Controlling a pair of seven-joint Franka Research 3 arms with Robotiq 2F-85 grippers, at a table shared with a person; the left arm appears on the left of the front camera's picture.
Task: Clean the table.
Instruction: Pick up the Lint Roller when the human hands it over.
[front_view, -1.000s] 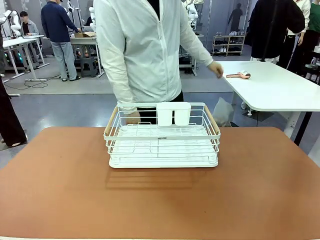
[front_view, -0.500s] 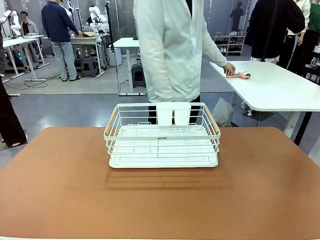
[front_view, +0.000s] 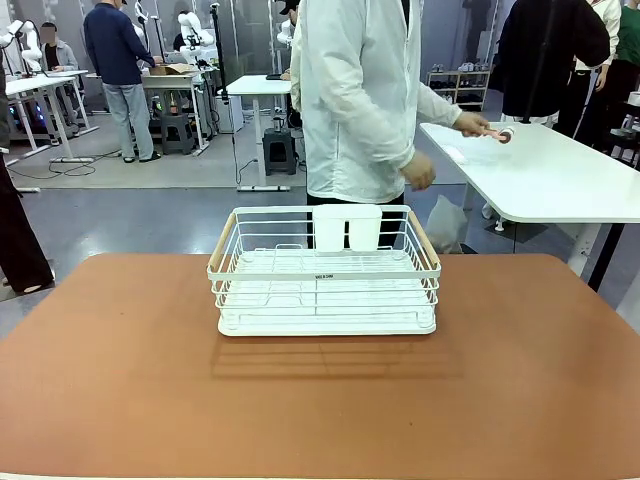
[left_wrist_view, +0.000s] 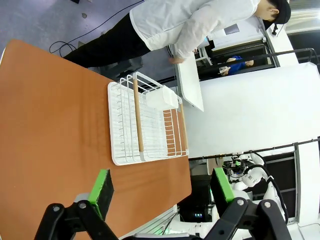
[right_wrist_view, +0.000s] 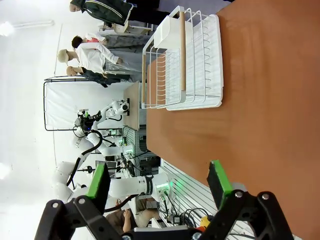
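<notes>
Two idle grippers: your left gripper (left_wrist_view: 161, 186) and right gripper (right_wrist_view: 158, 181) hang with jaws spread, grasping nothing, over the reddish-brown bench (front_view: 120, 400), probably leaving room. A white wire rack (front_view: 325, 290) sits mid-bench toward the person (front_view: 350, 100), whose hand (front_view: 470, 123) holds a pink tool (front_view: 497, 134) over the smaller white bench (front_view: 560, 180), likely for cleaning.

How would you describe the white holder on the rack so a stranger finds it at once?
On the reddish-brown table stands a white wire rack. The holder sits at its far rim, toward the person: solid white walls, not wire.
</notes>
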